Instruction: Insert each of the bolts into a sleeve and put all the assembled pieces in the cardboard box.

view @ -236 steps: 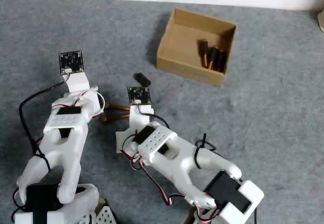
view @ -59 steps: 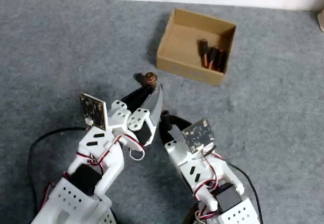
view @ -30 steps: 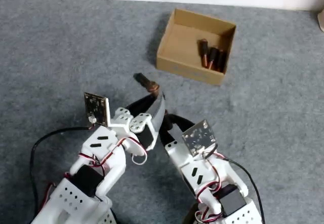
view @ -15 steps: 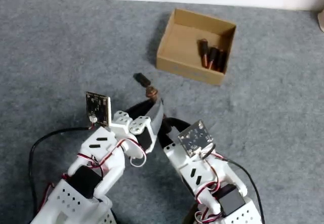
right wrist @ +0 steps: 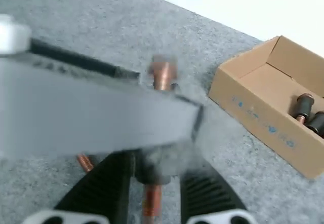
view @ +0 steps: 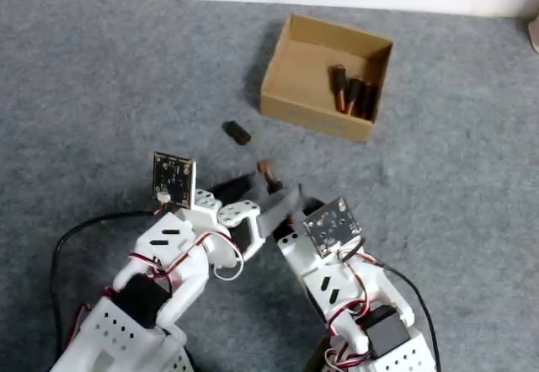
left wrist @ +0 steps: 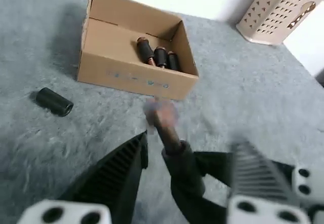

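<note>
Grey table [view: 126,69], cardboard box [view: 316,118] at its far side, one bolt [view: 266,170] in the grip!

We see the box standing well apart from the action, with three assembled pieces [view: 352,93] lying side by side in its right part as the high view has it. The left pincer [left wrist: 191,150] gapes wide, a finger on either side of the bolt and nothing gripped. The right pincer [right wrist: 154,171] is closed on a black sleeve with the bolt through it, the copper head pointing toward the box. One loose black sleeve [view: 237,132] lies on the table between the pincers and the box, touching neither.
</note>
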### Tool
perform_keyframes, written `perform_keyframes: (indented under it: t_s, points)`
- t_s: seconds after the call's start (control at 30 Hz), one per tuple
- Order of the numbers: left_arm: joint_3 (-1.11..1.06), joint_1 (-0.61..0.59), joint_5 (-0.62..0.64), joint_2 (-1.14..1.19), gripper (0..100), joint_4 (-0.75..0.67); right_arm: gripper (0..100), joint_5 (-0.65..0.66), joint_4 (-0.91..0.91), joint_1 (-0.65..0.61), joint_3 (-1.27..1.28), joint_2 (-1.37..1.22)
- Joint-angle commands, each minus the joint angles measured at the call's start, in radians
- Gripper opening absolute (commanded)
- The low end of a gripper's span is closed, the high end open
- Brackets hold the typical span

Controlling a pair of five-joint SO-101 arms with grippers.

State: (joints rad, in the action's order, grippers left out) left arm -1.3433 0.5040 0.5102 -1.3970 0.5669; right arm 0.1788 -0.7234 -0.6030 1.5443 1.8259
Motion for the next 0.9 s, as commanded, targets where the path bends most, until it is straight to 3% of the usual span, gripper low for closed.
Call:
perform_keyframes:
  t_s: [0.0, 0.3, 0.67, 0.73, 0.87]
  points:
    - [0.074, 0.016, 0.0, -0.001, 33, 0.043, 0.4, 0.006, 0.01, 0.012, -0.051, 0.013]
    - [0.077, -0.036, 0.0, -0.012, 33, 0.041, 0.4, 0.005, 0.01, 0.012, -0.047, 0.013]
    - [0.079, -0.303, -0.006, -0.001, 32, 0.044, 0.4, 0.005, 0.027, 0.016, -0.048, 0.013]
    - [0.065, -0.309, -0.072, -0.001, 27, 0.04, 0.4, 0.005, 0.059, 0.021, -0.047, 0.012]
    - [0.024, -0.305, -0.397, 0.001, 6, -0.054, 0.4, 0.005, 0.076, 0.064, -0.044, 0.01]
